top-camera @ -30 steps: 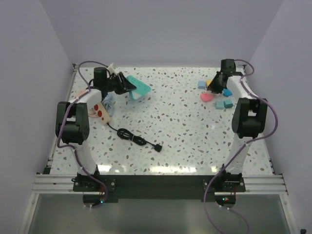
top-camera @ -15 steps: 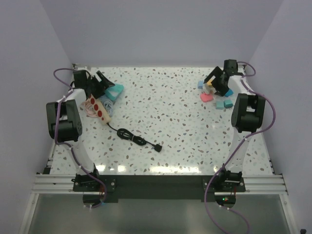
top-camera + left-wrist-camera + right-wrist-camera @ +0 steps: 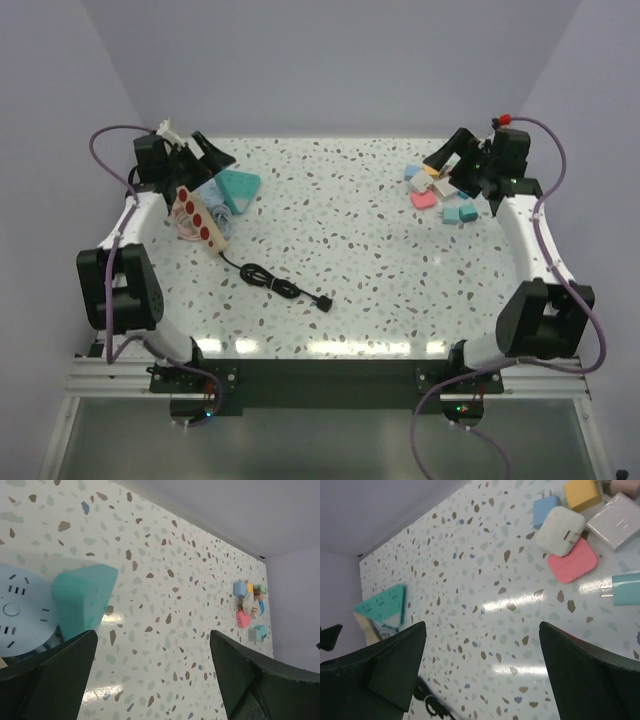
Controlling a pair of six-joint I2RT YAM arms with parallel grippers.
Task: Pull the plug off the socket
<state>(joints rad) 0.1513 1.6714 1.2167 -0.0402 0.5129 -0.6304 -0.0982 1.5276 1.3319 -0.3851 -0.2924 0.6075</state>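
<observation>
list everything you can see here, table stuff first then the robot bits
pale wooden oblong power strip with red round faces: one, wood and red, far left
thin black cable: one, black, coiled, from strip toward table middle
teal triangular socket block: one, teal, right of strip
pale blue round socket disc: one, beside teal block
small plug blocks: at least six, mixed colours, far right cluster
speckled table: one, white
left gripper: black, open
right gripper: black, open

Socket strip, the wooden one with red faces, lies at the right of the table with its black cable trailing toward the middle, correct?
Not quite: the socket strip lies at the left of the table, as the top external view shows; its black cable does trail toward the middle.
</observation>
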